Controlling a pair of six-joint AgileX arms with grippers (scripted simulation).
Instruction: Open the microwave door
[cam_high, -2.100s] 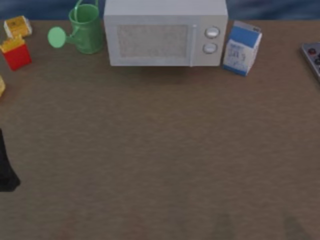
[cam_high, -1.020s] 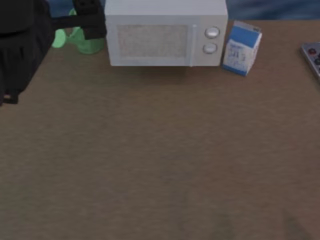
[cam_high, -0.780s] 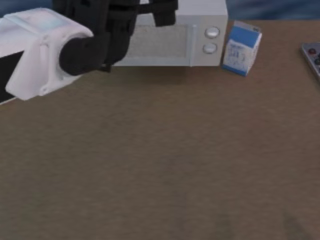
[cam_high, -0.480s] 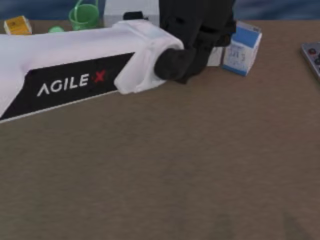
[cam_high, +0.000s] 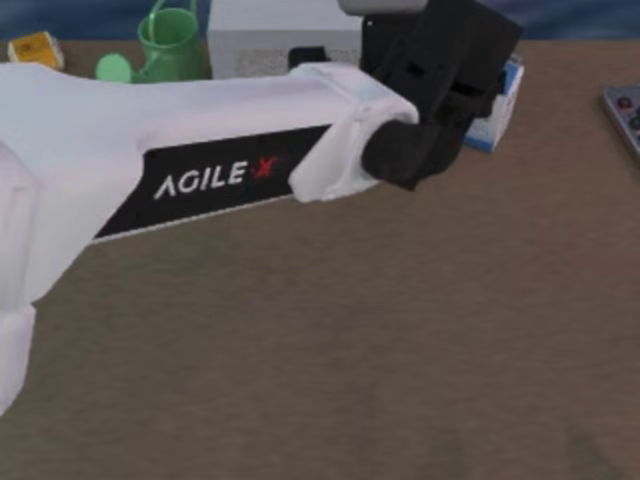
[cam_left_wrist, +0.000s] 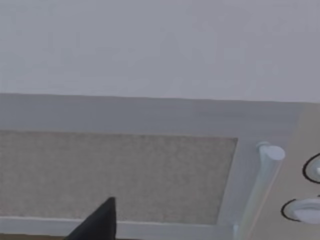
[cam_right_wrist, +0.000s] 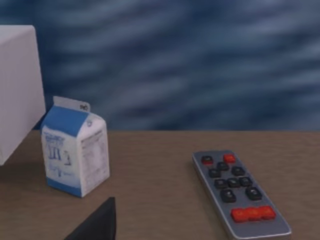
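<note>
Up close, boxy white microwave (cam_left_wrist: 150, 50), speckled mesh door (cam_left_wrist: 117, 177), left claw (cam_high: 440, 75) state unclear.

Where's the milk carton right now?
Top view: the milk carton stands at the table's far edge, right of the microwave, partly hidden behind the left hand.

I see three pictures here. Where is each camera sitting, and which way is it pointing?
Top view: above the table, looking down; the left arm stretches across to the microwave.
Left wrist view: on the left arm, close to the microwave door and its handle; one dark fingertip shows.
Right wrist view: on the right arm, facing the milk carton and remote.
Shared: the carton appears in the top and right wrist views.
</note>
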